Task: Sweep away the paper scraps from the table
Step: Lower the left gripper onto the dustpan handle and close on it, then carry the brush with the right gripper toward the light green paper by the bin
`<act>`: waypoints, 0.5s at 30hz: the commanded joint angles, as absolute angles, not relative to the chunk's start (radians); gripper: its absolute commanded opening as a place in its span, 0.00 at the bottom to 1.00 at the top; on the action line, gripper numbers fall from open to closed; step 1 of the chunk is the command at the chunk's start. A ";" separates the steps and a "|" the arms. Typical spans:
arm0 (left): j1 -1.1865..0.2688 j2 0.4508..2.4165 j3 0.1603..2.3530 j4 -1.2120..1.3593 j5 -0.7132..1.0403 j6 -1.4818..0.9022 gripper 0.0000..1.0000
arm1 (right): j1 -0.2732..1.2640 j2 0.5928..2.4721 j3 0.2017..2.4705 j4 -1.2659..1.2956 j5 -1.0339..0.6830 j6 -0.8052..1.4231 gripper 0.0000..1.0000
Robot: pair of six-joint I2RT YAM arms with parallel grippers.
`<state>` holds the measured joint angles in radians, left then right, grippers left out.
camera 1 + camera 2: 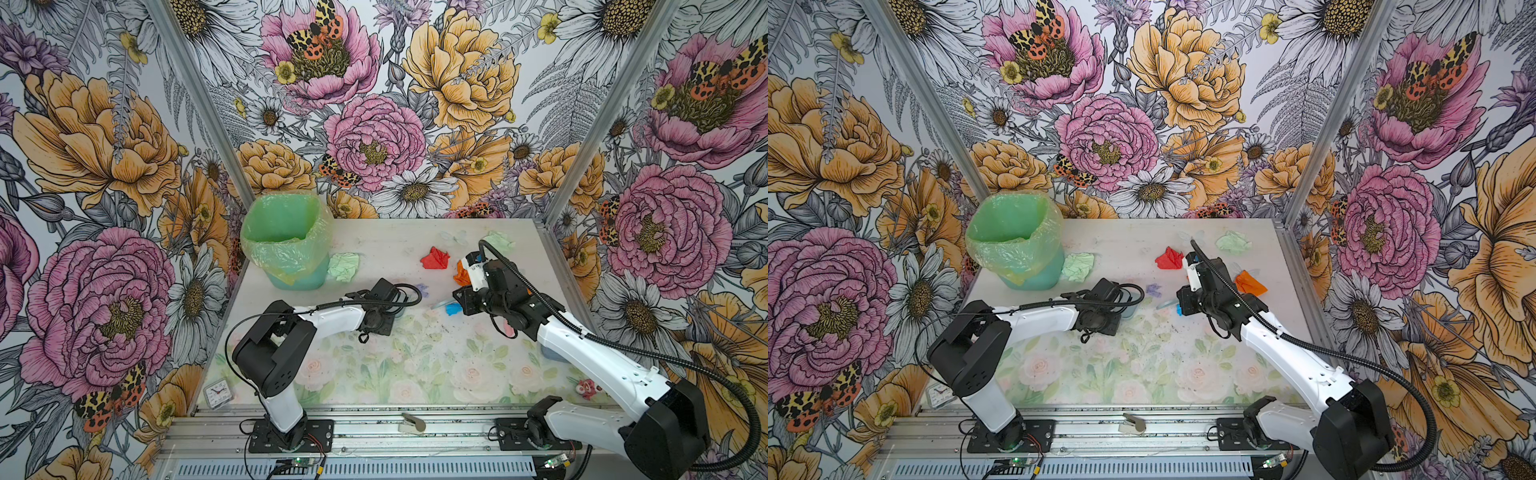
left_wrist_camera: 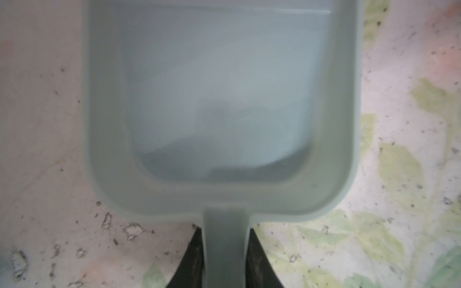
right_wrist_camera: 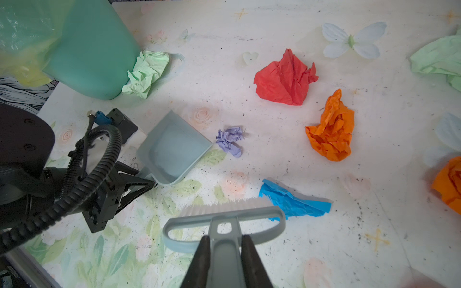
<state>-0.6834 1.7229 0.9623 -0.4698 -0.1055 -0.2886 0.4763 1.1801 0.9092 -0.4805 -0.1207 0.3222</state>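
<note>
My left gripper (image 2: 225,232) is shut on the handle of the grey-blue dustpan (image 2: 224,99), which rests empty on the table (image 1: 374,374). My right gripper (image 3: 225,239) is shut on the handle of the brush (image 3: 224,217), whose white bristles point at the table. A blue scrap (image 3: 294,202) lies beside the bristles. A lilac scrap (image 3: 229,141) sits just off the dustpan's mouth (image 3: 172,149). Farther back lie a red scrap (image 1: 434,258), two orange ones (image 3: 331,129) (image 3: 449,184) and two pale green ones (image 1: 344,266) (image 1: 498,241).
A green bin (image 1: 286,241) lined with a thin plastic bag stands at the back left, one pale green scrap touching its base. A small clock (image 1: 217,392) sits at the front left corner. Flowered walls close three sides, and an aluminium rail (image 1: 374,432) runs along the front.
</note>
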 commanded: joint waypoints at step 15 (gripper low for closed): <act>-0.695 1.690 0.963 -0.478 -0.098 -0.291 0.16 | 0.464 1.164 0.935 -0.459 -0.116 0.338 0.00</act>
